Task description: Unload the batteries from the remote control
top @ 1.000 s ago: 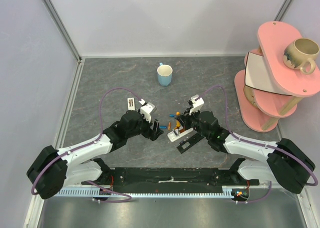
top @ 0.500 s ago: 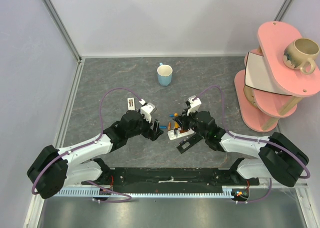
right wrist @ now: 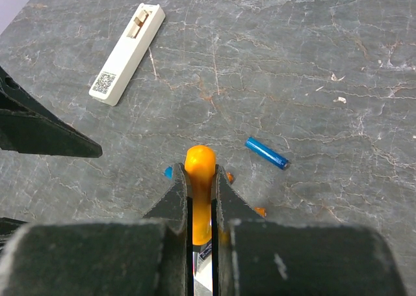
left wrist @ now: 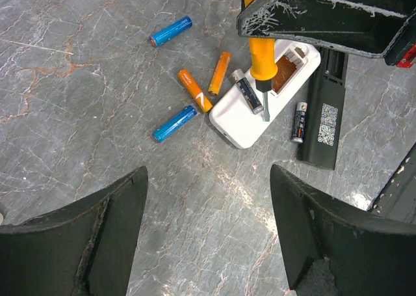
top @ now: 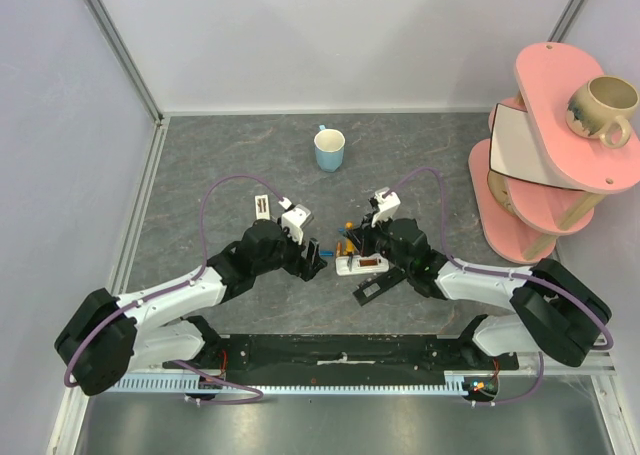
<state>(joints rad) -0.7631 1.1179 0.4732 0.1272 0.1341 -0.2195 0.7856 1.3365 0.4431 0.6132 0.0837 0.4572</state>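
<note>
The white remote control [left wrist: 242, 117] lies open-side up, with a dark battery [left wrist: 249, 94] lying across it outside its compartment. My right gripper [right wrist: 199, 177] is shut on an orange-handled screwdriver [left wrist: 262, 56] whose metal tip is beside that battery. Loose batteries lie left of the remote: two blue ones [left wrist: 171, 31] [left wrist: 174, 123] and two orange ones [left wrist: 220, 73] [left wrist: 195, 90]. My left gripper [left wrist: 208, 174] hovers open and empty over bare table just left of them. In the top view the remote control [top: 362, 265] sits between the left gripper [top: 318, 263] and the right gripper [top: 360, 243].
A black remote [left wrist: 323, 107] with another battery [left wrist: 298, 121] beside it lies right of the white one. A second white remote [right wrist: 127, 54] lies further left. A blue mug [top: 329, 149] stands at the back. A pink shelf [top: 545, 145] holds a beige mug [top: 603, 108] on the right.
My right gripper has shifted slightly left with the screwdriver, and the white remote has turned a little under its tip. The left gripper has stayed in place, open.
</note>
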